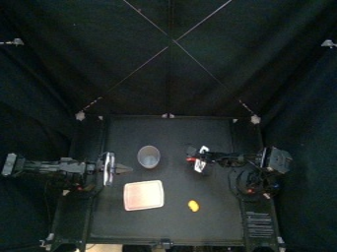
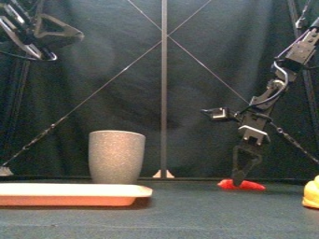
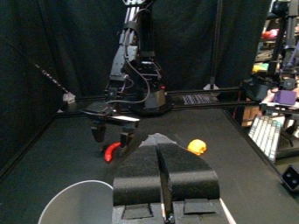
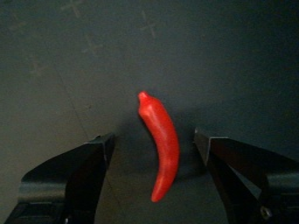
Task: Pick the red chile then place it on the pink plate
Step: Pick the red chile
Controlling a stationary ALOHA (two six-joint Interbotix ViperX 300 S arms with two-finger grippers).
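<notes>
worktop [image 1: 178, 133], pink plate [image 1: 142, 195], right claw [image 4: 153, 136] over red chile [image 4: 162, 153]
plate sits front left, well apart from the chile; left claw [image 3: 163, 147] rests at the left, jaws together; right claw's jaws stand parted either side of the chile, which lies flat, ungripped. likely trouble: closing on so thin a toy may pinch one end only, so it swivels or drops short of the plate.
</notes>
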